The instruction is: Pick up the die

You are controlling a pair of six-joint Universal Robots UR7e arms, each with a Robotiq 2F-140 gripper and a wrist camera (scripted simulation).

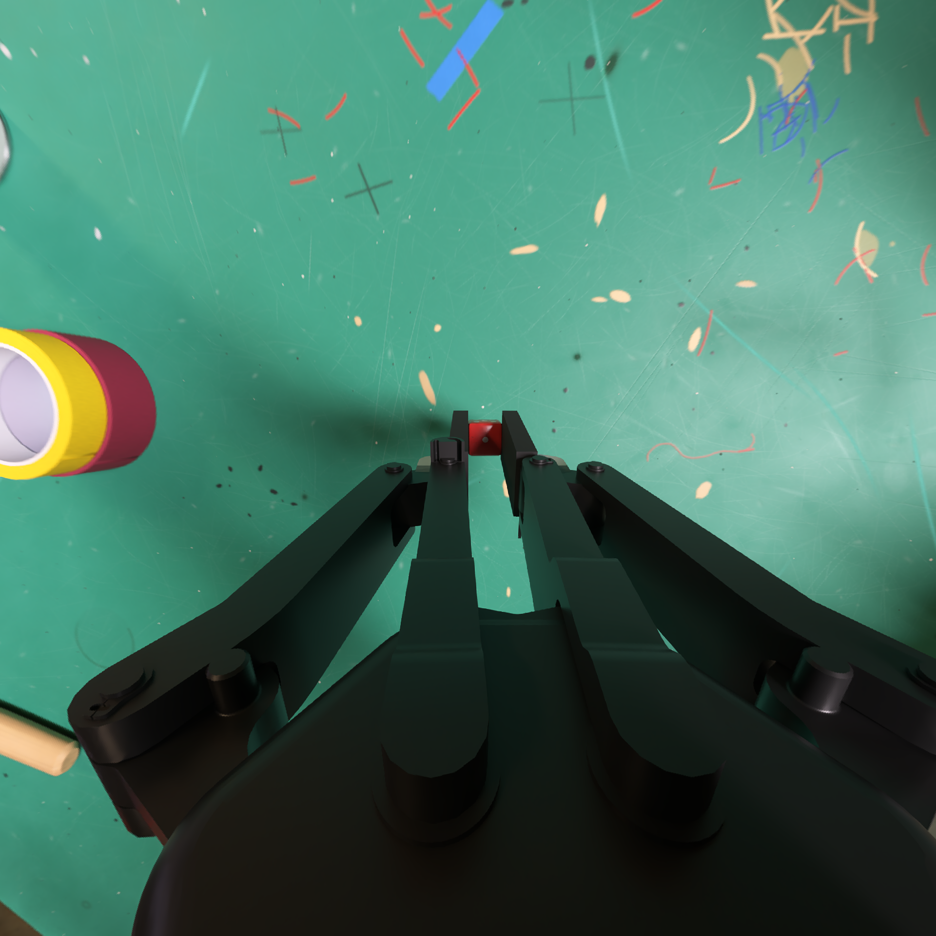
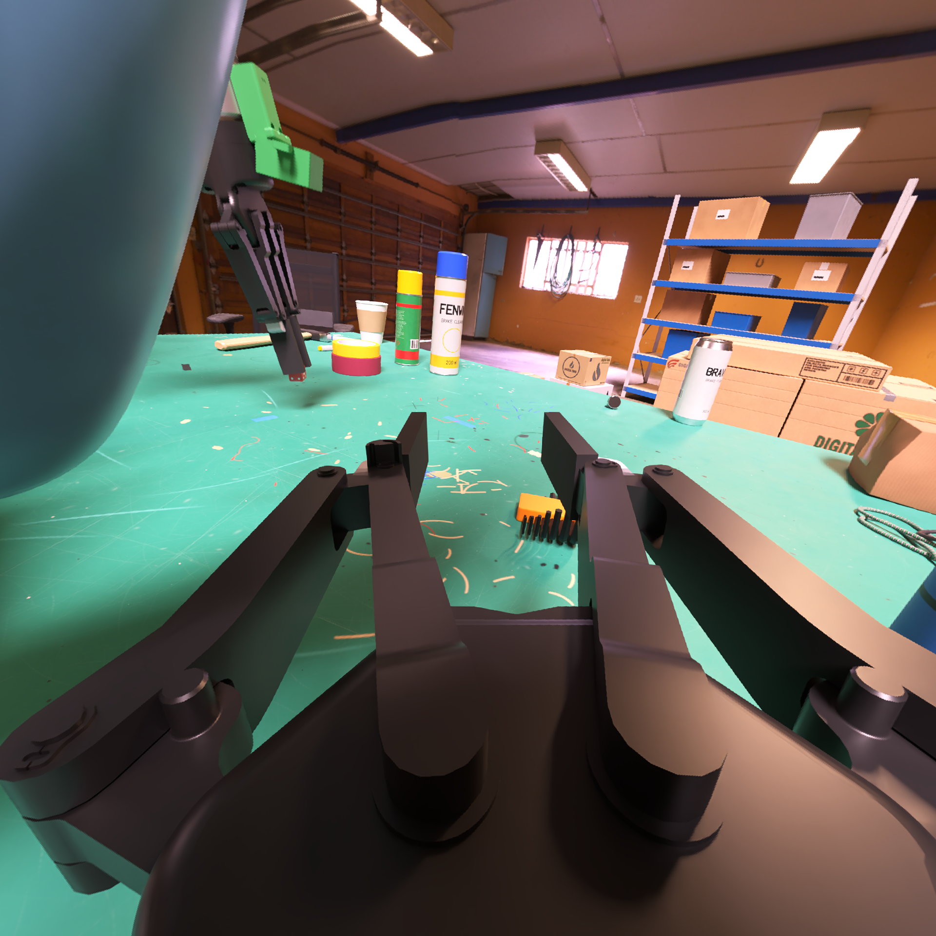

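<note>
A small red die (image 1: pixel 484 438) with pale pips sits clamped between the fingertips of my left gripper (image 1: pixel 484 430), which is shut on it and holds it above the green mat (image 1: pixel 608 354). In the right wrist view the left gripper (image 2: pixel 298 372) hangs over the far left of the table with the die (image 2: pixel 297 377) at its tips, lifted clear of the mat with its shadow below. My right gripper (image 2: pixel 483 440) is open and empty, low over the mat near the front.
A yellow and dark red tape stack (image 1: pixel 76 405) (image 2: pixel 356 357) stands close to the left gripper. Two spray cans (image 2: pixel 408 316) (image 2: pixel 450 313), a paper cup (image 2: pixel 371 320) and a wooden handle (image 2: pixel 243 343) stand behind. An orange hex key set (image 2: pixel 542 511) lies under my right gripper. A white can (image 2: pixel 704 380) and cardboard boxes (image 2: pixel 810 395) are at the right.
</note>
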